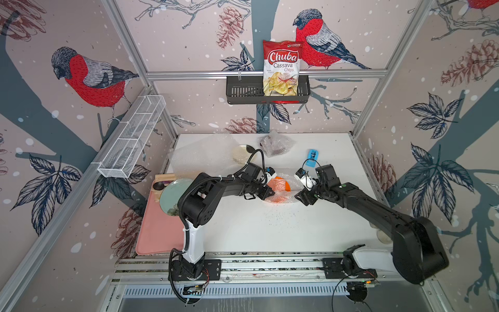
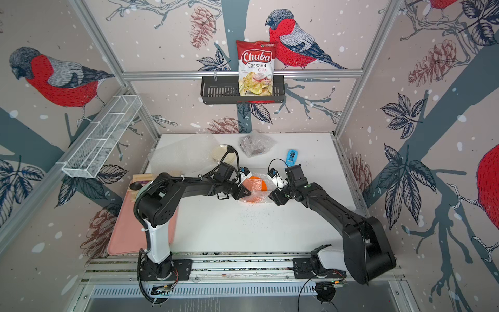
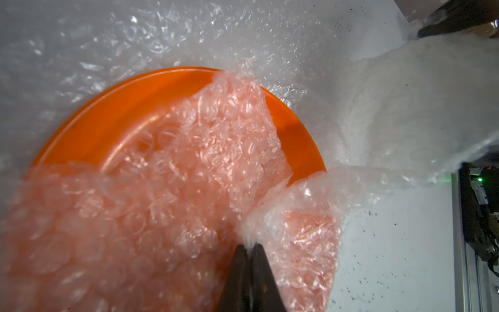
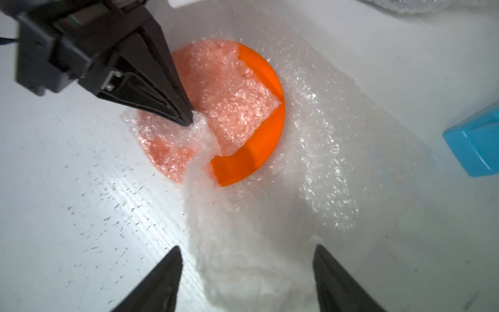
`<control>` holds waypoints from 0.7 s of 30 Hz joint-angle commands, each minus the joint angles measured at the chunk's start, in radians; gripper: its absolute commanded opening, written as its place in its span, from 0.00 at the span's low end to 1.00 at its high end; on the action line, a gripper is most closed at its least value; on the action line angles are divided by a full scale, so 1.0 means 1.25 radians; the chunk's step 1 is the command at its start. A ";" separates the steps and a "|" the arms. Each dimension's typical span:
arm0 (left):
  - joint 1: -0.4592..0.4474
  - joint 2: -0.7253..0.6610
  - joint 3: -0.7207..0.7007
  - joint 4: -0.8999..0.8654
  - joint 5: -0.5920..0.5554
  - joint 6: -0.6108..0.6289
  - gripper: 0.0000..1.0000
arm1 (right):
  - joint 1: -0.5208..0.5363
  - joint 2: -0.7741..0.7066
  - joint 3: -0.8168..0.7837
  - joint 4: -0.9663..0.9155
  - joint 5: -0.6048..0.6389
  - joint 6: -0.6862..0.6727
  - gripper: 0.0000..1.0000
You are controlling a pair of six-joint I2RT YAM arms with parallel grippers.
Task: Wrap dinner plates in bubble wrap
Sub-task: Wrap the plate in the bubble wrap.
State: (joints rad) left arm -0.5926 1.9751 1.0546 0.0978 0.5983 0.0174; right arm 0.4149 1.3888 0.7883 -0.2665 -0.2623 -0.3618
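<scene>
The left tool (image 3: 249, 246) is pinching a fold of wrap (image 3: 229, 151) over the orange plate (image 3: 113, 113), which is lying on that wrap on the desk (image 1: 270, 229). The right tool (image 4: 247, 247) is hovering released beside it, jaws apart.

Readable in both top views only on the red-and-white snack bag (image 1: 281, 69) standing in the black wall basket (image 1: 243, 91): "Chuba", "Cassava", "Chips"

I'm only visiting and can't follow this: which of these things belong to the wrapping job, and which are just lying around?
In the job: orange plate; bubble wrap folded over it, pinched by left gripper; right gripper, open; cream plate; spare wrap sheet; wrapped bundle.

Lying about: chips bag; blue gadget; pale green plate; pink tray; wire basket.
</scene>
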 commanded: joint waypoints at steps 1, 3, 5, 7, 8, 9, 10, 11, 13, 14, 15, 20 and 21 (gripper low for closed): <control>-0.001 0.002 -0.016 -0.051 -0.058 0.005 0.00 | -0.039 0.106 0.089 0.030 0.083 0.064 0.20; -0.001 0.004 -0.016 -0.056 -0.066 0.012 0.00 | -0.086 0.193 0.188 -0.051 0.065 0.099 0.02; 0.000 0.008 -0.017 -0.059 -0.074 0.016 0.00 | -0.113 0.251 0.245 -0.104 0.085 0.118 0.00; 0.000 0.010 -0.015 -0.061 -0.075 0.018 0.00 | -0.127 0.301 0.280 -0.139 0.127 0.150 0.00; 0.000 0.010 -0.018 -0.059 -0.072 0.017 0.00 | -0.132 0.324 0.293 -0.152 0.145 0.170 0.05; 0.001 0.010 -0.019 -0.056 -0.068 0.015 0.00 | -0.133 0.340 0.304 -0.165 0.156 0.186 0.16; 0.001 0.010 -0.019 -0.055 -0.064 0.013 0.00 | -0.132 0.344 0.307 -0.170 0.162 0.201 0.26; 0.001 0.010 -0.017 -0.054 -0.063 0.012 0.00 | -0.132 0.331 0.300 -0.163 0.174 0.221 0.44; 0.000 0.009 -0.015 -0.055 -0.066 0.012 0.00 | -0.138 0.272 0.261 -0.122 0.192 0.273 0.68; 0.001 0.009 -0.014 -0.054 -0.066 0.012 0.00 | -0.151 0.226 0.228 -0.094 0.181 0.309 0.75; 0.000 0.009 -0.012 -0.055 -0.067 0.012 0.00 | -0.172 0.177 0.192 -0.070 0.145 0.345 0.91; 0.003 0.006 -0.007 -0.059 -0.063 0.013 0.00 | -0.307 0.012 -0.020 0.025 -0.102 0.511 0.99; 0.003 0.005 -0.006 -0.061 -0.064 0.013 0.00 | -0.321 0.000 -0.058 0.047 -0.162 0.527 0.99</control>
State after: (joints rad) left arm -0.5922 1.9781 1.0485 0.1398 0.5720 0.0185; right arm 0.0448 1.4254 0.7948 -0.2852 -0.2279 0.1532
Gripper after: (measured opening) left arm 0.074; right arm 0.998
